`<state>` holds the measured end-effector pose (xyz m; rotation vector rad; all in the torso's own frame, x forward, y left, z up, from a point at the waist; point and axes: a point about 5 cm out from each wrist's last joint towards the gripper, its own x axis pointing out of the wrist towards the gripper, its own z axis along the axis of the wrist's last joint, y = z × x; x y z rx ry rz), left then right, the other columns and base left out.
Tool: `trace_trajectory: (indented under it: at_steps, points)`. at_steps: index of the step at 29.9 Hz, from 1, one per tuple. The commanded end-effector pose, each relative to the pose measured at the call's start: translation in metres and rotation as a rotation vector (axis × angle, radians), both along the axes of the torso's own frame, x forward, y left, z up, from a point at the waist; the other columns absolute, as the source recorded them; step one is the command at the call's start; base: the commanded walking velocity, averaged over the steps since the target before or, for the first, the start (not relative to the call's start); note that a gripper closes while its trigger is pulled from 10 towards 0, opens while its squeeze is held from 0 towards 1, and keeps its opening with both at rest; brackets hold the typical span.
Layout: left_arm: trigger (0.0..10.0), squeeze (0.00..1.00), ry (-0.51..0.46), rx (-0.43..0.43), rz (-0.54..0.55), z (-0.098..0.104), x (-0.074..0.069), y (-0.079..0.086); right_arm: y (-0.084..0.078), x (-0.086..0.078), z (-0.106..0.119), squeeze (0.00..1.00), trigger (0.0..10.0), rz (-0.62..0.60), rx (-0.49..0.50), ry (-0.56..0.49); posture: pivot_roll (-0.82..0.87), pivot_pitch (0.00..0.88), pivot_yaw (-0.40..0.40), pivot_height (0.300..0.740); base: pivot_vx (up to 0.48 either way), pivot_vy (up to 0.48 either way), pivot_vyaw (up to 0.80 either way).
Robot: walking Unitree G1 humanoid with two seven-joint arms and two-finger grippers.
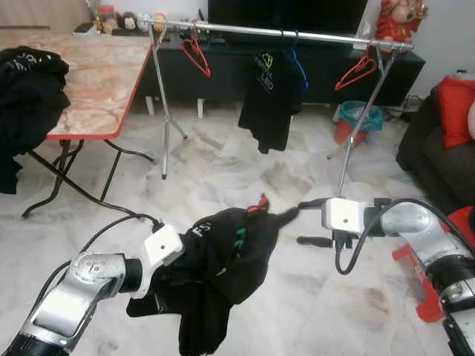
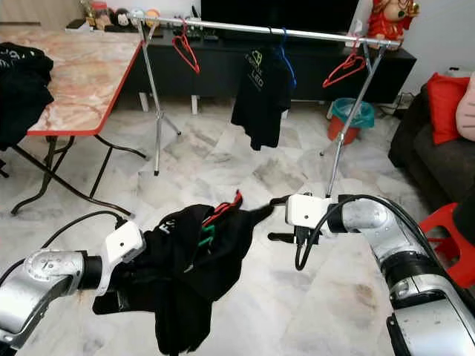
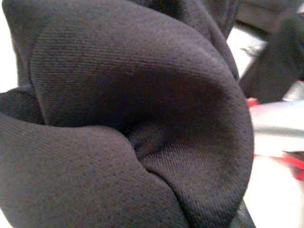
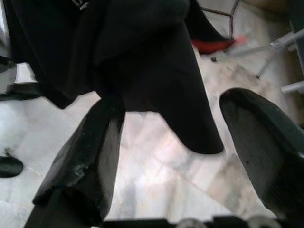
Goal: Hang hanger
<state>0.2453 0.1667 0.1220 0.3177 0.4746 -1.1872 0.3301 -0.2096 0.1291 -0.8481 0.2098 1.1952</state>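
The left hand (image 1: pixel 194 261) is buried in a bunched black shirt (image 1: pixel 223 259) it carries, so its grip cannot be told. A red hanger (image 1: pixel 257 207) pokes from the shirt's top. Just beside the shirt, the right hand (image 1: pixel 304 222) hangs spread open. Beyond the shirt stands the clothes rail (image 1: pixel 312 34).

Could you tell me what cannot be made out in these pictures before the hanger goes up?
- Left gripper: its fingers are buried in the black shirt in both eye views and the left wrist view, so its state is unreadable.
- Hanger in the shirt: just a red tip and a bit of green show; the cloth hides its hook.
- Right gripper: open beside the shirt.
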Motion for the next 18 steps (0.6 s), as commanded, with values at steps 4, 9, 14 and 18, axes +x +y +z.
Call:
trace_trajectory:
  at_steps: [4,9,14,18]
  points:
    - [0.0,0.00,0.004,-0.015,-0.138,0.017,-0.006,-0.010,0.013,0.005,0.010,0.00,10.0,0.023,0.072,-0.062,0.07,0.000,-0.067,0.740,0.000,0.000,0.00]
    - [0.0,0.00,0.033,0.002,-0.175,0.012,-0.011,-0.011,0.019,0.007,0.023,0.00,10.0,0.066,0.188,-0.019,0.07,0.000,-0.068,0.740,0.000,0.000,0.00]
    - [0.0,0.00,0.053,-0.005,-0.195,0.013,-0.013,-0.013,0.017,-0.002,0.021,0.00,10.0,0.146,0.212,0.094,0.06,0.000,-0.069,0.740,0.000,0.000,0.00]
    - [0.0,0.00,0.061,-0.004,-0.214,0.015,-0.014,-0.014,0.019,-0.011,0.014,0.00,10.0,0.221,0.208,0.200,0.06,0.000,-0.071,0.740,0.000,0.000,0.00]
